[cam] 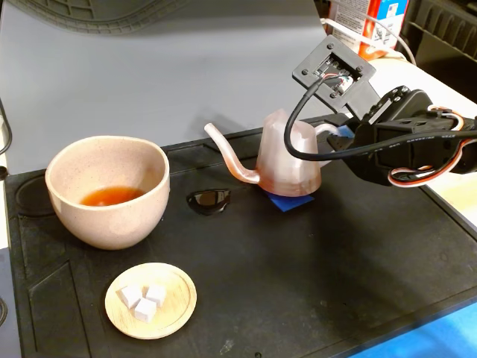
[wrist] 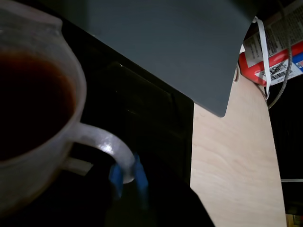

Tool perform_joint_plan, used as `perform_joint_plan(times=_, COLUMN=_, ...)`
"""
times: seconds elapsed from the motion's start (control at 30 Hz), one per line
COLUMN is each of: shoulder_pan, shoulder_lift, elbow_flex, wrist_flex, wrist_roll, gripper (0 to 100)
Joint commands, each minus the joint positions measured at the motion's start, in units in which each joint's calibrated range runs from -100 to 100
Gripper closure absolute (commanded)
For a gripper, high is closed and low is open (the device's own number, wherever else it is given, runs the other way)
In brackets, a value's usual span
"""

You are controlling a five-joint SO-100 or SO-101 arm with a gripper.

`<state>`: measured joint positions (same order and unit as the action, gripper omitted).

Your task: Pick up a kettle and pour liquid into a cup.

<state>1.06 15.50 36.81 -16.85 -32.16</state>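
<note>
The pinkish ridged kettle (cam: pixel 287 160) is held upright over a blue square (cam: pixel 292 202) on the black mat, its thin spout pointing left toward the cup. Its white loop handle (cam: pixel 326 130) faces my gripper (cam: pixel 339 138). In the wrist view the blue fingertips (wrist: pixel 116 176) sit on both sides of the handle (wrist: pixel 109 144), closed against it. Dark liquid (wrist: pixel 28 104) fills the kettle (wrist: pixel 33 189). The beige speckled cup (cam: pixel 108 190) stands at the left of the mat with reddish-brown liquid (cam: pixel 112 196) in its bottom.
A dark glossy puddle (cam: pixel 209 200) lies on the black mat (cam: pixel 298 283) between cup and kettle. A small wooden dish (cam: pixel 151 300) with white cubes sits in front of the cup. A red and white carton (cam: pixel 369 22) stands behind the arm. A grey backdrop (cam: pixel 149 74) rises behind.
</note>
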Motion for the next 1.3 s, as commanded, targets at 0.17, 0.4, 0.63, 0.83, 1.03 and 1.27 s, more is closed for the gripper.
perform_joint_plan(times=0.17, shoulder_pan=-0.1, shoulder_lift=1.5, elbow_flex=-2.6, wrist_flex=-1.2, wrist_roll=0.3, gripper=100)
perform_joint_plan(times=0.4, shoulder_pan=-0.2, shoulder_lift=1.3, elbow_flex=-3.1, wrist_flex=-1.3, wrist_roll=4.6, gripper=99)
perform_joint_plan(times=0.63, shoulder_pan=-0.2, shoulder_lift=1.9, elbow_flex=-2.2, wrist_flex=-6.9, wrist_roll=4.7, gripper=99)
perform_joint_plan(times=0.83, shoulder_pan=-0.2, shoulder_lift=1.9, elbow_flex=-2.2, wrist_flex=-6.9, wrist_roll=4.7, gripper=99)
perform_joint_plan(times=1.03, shoulder_pan=0.0, shoulder_lift=2.1, elbow_flex=-1.1, wrist_flex=-7.3, wrist_roll=8.3, gripper=99)
perform_joint_plan(times=1.27, shoulder_pan=-0.6, shoulder_lift=2.0, elbow_flex=-0.8, wrist_flex=-6.7, wrist_roll=5.2, gripper=90)
